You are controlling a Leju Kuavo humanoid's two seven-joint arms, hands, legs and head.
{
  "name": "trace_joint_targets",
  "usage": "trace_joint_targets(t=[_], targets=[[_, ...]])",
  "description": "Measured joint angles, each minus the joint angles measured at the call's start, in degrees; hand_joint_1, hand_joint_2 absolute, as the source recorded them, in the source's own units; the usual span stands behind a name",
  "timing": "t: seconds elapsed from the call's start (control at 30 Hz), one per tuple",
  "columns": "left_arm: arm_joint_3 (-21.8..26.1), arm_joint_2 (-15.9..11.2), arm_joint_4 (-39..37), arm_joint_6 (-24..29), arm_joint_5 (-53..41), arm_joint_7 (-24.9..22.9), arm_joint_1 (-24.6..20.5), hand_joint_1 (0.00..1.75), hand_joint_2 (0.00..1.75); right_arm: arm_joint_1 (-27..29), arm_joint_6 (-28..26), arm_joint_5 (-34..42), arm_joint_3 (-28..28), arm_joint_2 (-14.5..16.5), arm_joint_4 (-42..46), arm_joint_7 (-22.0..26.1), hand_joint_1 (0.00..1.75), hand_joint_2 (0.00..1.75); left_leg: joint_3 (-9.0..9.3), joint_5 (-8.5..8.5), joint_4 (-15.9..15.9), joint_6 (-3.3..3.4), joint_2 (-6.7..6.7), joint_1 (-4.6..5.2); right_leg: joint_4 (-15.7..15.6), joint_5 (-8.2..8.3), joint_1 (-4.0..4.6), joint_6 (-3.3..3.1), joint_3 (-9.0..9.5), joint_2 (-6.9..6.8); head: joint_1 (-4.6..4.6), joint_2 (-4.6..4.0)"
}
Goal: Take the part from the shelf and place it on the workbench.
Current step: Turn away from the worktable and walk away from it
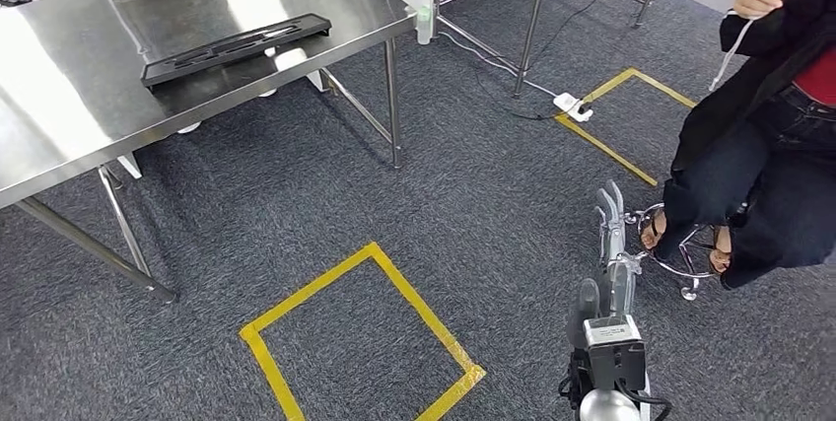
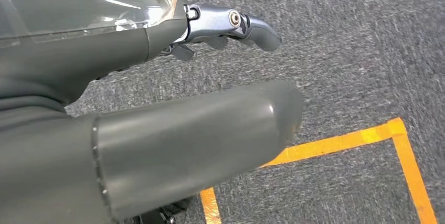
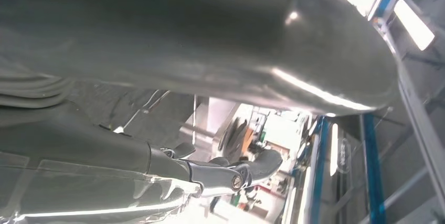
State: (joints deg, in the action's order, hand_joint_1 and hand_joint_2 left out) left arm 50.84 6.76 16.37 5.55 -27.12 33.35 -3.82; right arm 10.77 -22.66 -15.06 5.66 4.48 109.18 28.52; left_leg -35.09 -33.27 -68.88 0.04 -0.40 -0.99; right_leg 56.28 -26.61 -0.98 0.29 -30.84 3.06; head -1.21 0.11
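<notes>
One black part lay flat on the steel bench in the head view, its long axis running across the benchtop and rising slightly toward the right, so the placing looked done. The right hand hung well apart from it, low and to the right over the grey carpet, fingers straight and holding nothing. A seated person was near that hand. In the left wrist view the left hand held nothing, thumb and fingers apart above a yellow floor marking. The right wrist view showed the right hand's fingers likewise empty.
</notes>
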Motion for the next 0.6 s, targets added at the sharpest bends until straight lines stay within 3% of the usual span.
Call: trace_joint_targets(t=[0.07,0.13,0.2,0.23,0.27,0.33,0.4,0.43,0.47,0.53,0.6], targets=[[0.04,-0.05,-0.03,0.07,-0.04,-0.02,0.04,0.00,0.00,0.01,-0.09,0.07,0.00,0.01,-0.04,0.01,0.00,0.00,3.44,3.44,7.22,0.33,-3.06,-0.44,0.34,0.06,0.09,0.24,-0.23,1.44,-0.03,0.00],[0.13,-0.07,-0.12,0.23,0.01,-0.05,0.09,0.00,0.00,0.06,-0.28,0.27,0.00,0.00,-0.11,0.14,0.00,0.00,4.95,4.29,10.89,0.67,-5.34,-0.53,0.55,0.39,0.08,0.96,-0.98,2.82,-0.07,0.00],[0.17,0.03,-0.21,0.44,0.10,-0.07,0.07,0.00,0.00,0.38,-0.54,0.55,-0.01,-0.03,-0.15,0.30,0.00,0.00,4.91,4.39,11.44,1.21,-4.27,-0.23,0.50,0.92,-0.01,1.95,-1.88,4.15,-0.05,0.00],[0.18,0.09,-0.24,0.52,0.13,-0.05,0.04,0.00,0.00,0.62,-0.65,0.67,-0.02,-0.07,-0.16,0.34,0.00,0.00,4.93,4.70,11.79,1.68,-3.45,-0.16,0.80,0.89,0.00,2.25,-2.40,3.74,-0.05,0.00],[0.19,0.15,-0.28,0.56,0.15,-0.04,0.02,0.00,0.00,0.78,-0.74,0.77,-0.02,-0.11,-0.16,0.37,0.00,0.00,4.95,5.03,12.17,2.17,-2.57,-0.15,1.88,0.33,0.08,2.34,-3.20,2.66,-0.17,0.00],[0.22,0.21,-0.38,0.59,0.19,-0.02,0.14,0.00,0.00,0.96,-0.83,0.91,0.01,-0.18,-0.23,0.41,0.00,0.00,4.90,5.45,12.64,2.81,-0.64,-0.04,7.50,-2.45,0.13,2.01,-6.12,-0.64,-0.42,0.00],[0.25,0.24,-0.47,0.59,0.23,-0.02,0.34,0.00,0.00,1.16,-0.87,0.98,0.02,-0.22,-0.38,0.42,0.00,0.00,4.69,5.49,12.62,2.95,1.31,0.17,14.62,-5.27,0.01,1.98,-9.35,-2.09,-0.53,0.00],[0.26,0.26,-0.50,0.59,0.23,-0.02,0.38,0.00,0.00,1.35,-0.89,0.98,0.02,-0.27,-0.47,0.42,0.00,0.00,4.63,5.50,12.60,2.94,2.24,0.22,16.30,-5.71,-0.09,2.28,-9.88,-2.33,-0.54,0.00],[0.26,0.30,-0.54,0.59,0.26,-0.02,0.38,0.00,0.00,1.53,-0.93,0.99,0.02,-0.33,-0.54,0.42,0.00,0.00,4.60,5.51,12.59,2.92,3.09,0.24,15.71,-5.30,-0.18,2.77,-9.18,-2.53,-0.56,0.00],[0.27,0.42,-0.63,0.61,0.44,-0.02,0.33,0.00,0.00,1.85,-1.08,1.10,0.02,-0.43,-0.61,0.44,0.00,0.00,4.71,5.47,12.53,2.75,4.58,0.26,8.57,-2.91,-0.44,3.81,-4.56,-3.92,-0.57,0.00],[0.39,0.48,-0.73,0.70,0.73,0.02,0.33,0.00,0.00,2.02,-1.25,1.60,0.09,-0.53,-0.70,0.64,0.00,0.00,4.86,5.26,12.36,2.19,5.74,0.55,1.68,-1.08,-0.31,3.82,-0.46,-6.04,-0.50,0.00]])
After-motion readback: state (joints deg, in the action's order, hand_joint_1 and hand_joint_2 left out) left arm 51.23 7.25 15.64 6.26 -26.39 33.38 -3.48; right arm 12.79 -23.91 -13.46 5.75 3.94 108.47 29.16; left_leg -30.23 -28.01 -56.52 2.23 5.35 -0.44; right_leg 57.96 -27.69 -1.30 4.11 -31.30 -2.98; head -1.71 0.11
